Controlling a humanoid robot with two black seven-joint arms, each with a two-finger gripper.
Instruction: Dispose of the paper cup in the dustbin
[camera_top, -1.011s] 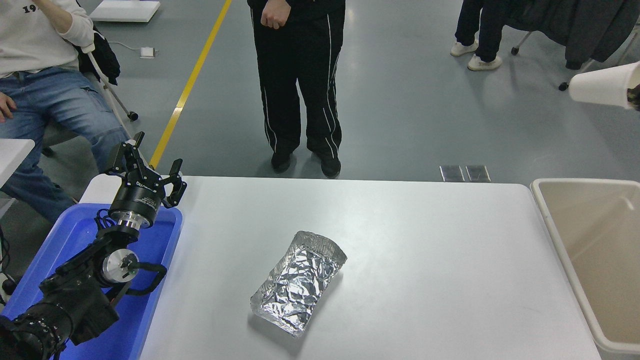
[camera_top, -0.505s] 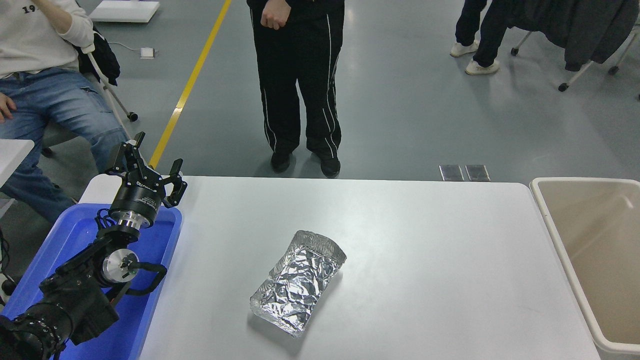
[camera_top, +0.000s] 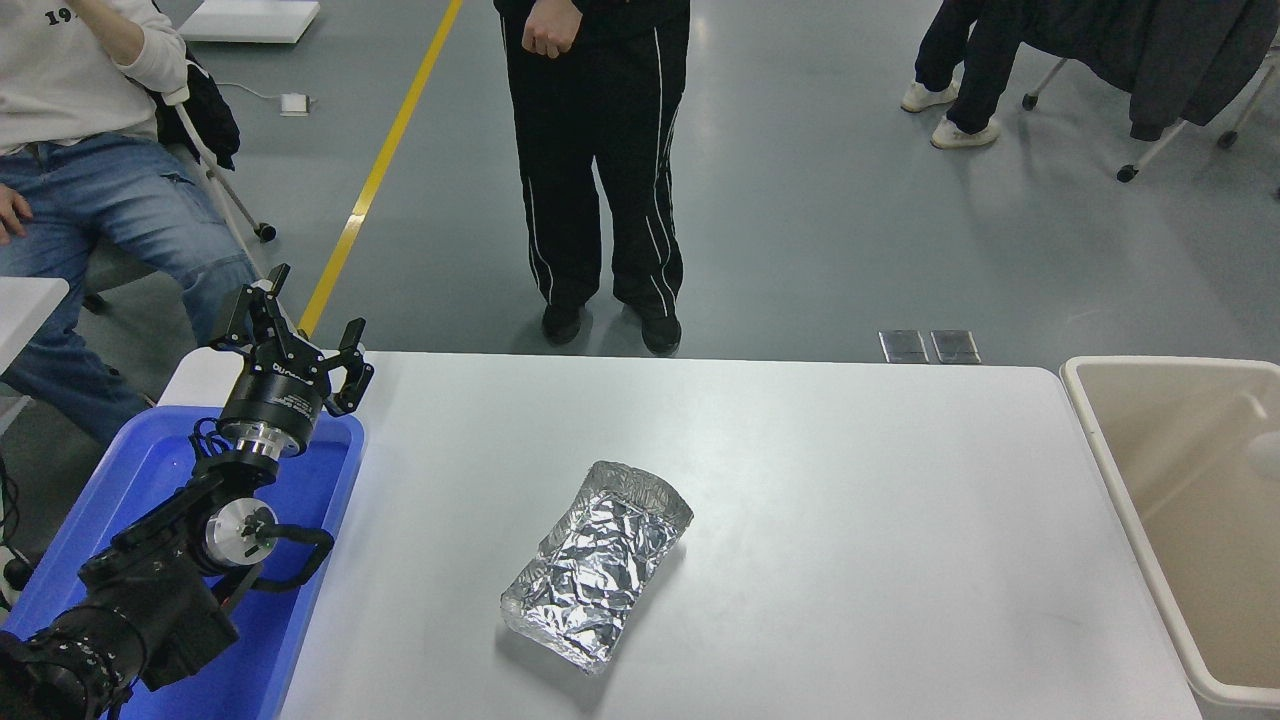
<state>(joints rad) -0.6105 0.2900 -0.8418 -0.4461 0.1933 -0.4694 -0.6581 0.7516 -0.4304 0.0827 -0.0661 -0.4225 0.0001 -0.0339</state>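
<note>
The beige dustbin (camera_top: 1090, 420) stands at the table's right end, cut off by the picture's edge. Inside it, at the right edge, a pale blurred rounded shape (camera_top: 1264, 450) shows against the bin's inner wall. It looks like the paper cup, though too little of it shows to be sure. My right arm and its gripper are out of view. My left gripper (camera_top: 305, 318) is parked at the lower left above the blue tray, its fingers spread and holding nothing.
A crumpled silver foil pouch (camera_top: 598, 560) lies in the middle of the white table (camera_top: 850, 480). A blue plastic tray (camera_top: 300, 570) sits at the left end under my left arm. A person in black trousers (camera_top: 600, 170) stands at the far edge, and another sits at the upper left, and one more stands further back.
One second ago the cup was held high at the right edge above the bin. Half a second ago it was out of view. Now a pale blur shows inside the bin.
</note>
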